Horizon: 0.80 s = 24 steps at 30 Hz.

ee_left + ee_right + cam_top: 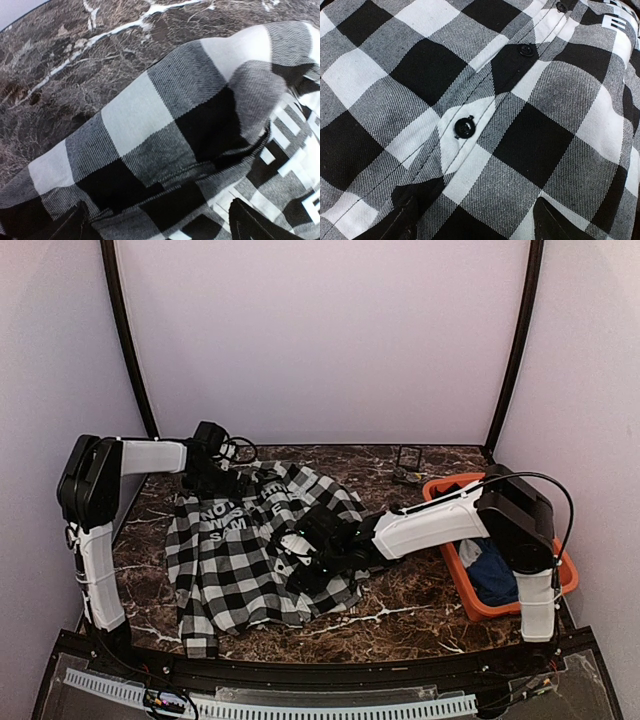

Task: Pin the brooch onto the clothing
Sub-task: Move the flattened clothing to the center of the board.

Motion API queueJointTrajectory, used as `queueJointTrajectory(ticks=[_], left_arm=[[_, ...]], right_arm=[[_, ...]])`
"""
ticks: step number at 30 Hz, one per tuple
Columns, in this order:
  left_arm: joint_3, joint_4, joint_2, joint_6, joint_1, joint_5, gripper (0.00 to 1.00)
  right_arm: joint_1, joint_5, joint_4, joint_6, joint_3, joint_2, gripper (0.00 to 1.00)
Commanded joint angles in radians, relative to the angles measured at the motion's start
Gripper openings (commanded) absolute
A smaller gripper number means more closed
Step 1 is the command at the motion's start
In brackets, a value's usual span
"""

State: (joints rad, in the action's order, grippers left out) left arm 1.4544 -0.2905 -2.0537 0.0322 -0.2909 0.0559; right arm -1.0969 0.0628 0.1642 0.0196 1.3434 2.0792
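Top external view: the checked flannel shirt [235, 565] is spread centre-left on a dark marbled counter [400, 625] enclosed by pale walls [320, 340]; bare marble is seen nearside. Left pincer [160, 227] and right pincer [475, 222] are held wide apart, empty, over the shirt.

The black-and-white checked flannel shirt [225, 575] lies rumpled on the dark marbled tabletop [400, 625], left of centre — hem toward the near edge, upper part bunched toward the back. Big white block lettering [222, 521] shows across that upper part, broken up by folds. Close up, the stitched placket runs on a slant with small black buttons [464, 127] along it — the cloth puckers gently around them.
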Motion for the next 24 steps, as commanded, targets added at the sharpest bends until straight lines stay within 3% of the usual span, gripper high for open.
queueJointTrajectory(ticks=[1, 5, 11, 17, 24], left_arm=[[-0.004, -0.069, 0.149, -0.126, -0.009, -0.023, 0.97], [0.009, -0.134, 0.156, -0.3, -0.024, 0.031, 0.95], [-0.032, -0.123, 0.125, -0.407, -0.075, 0.062, 0.87], [-0.04, -0.065, 0.051, -0.459, -0.148, 0.174, 0.81], [-0.046, -0.006, -0.012, -0.461, -0.156, 0.306, 0.74]], right_arm=[[-0.006, -0.02, 0.025, 0.007, 0.013, 0.006, 0.77], [-0.008, -0.029, 0.023, 0.008, 0.011, 0.0, 0.76], [-0.008, -0.037, 0.023, 0.003, -0.004, -0.002, 0.76], [-0.006, -0.047, -0.001, -0.011, -0.04, -0.022, 0.75], [-0.007, -0.06, -0.026, -0.02, -0.076, -0.046, 0.74]])
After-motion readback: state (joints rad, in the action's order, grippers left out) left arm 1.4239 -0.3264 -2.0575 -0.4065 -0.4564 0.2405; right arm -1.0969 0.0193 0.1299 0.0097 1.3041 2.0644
